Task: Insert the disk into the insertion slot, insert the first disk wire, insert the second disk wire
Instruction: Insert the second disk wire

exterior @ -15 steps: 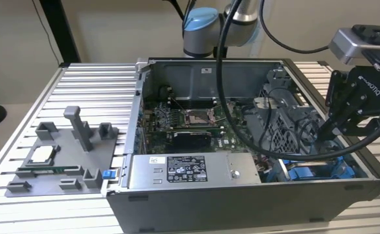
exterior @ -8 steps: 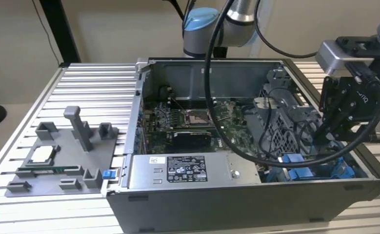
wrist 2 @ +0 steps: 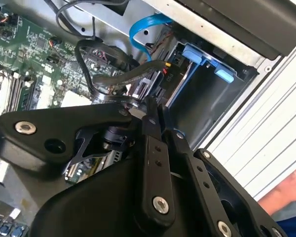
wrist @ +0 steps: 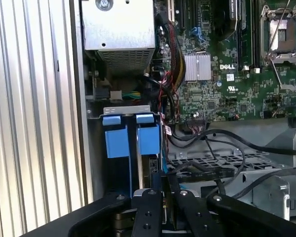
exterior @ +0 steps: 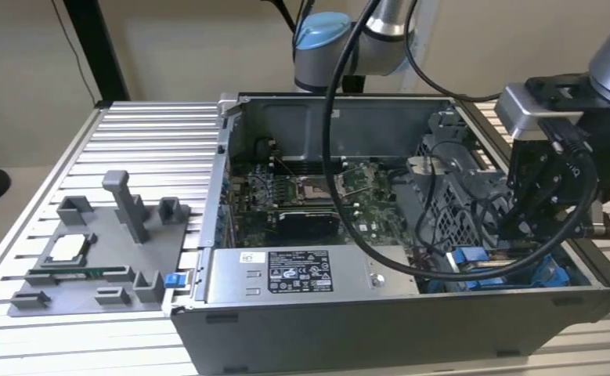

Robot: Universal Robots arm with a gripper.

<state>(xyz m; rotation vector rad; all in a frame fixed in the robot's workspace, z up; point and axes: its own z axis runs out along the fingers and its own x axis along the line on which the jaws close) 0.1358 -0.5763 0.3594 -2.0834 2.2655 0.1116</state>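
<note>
Down at the exterior view's lower right, the gripper [exterior: 524, 235] is hovering over the blue-railed slot [wrist: 119, 163], fingers [wrist: 147, 207] nearly together.

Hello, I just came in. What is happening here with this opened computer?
A robot arm is working inside an open computer case that lies on a ribbed metal table. Its tool is lowered into the corner by the blue-railed insertion slot, and its fingers are closed together near the black wires and the blue cable beside that bay. A person's hand rests at the table edge.
</note>
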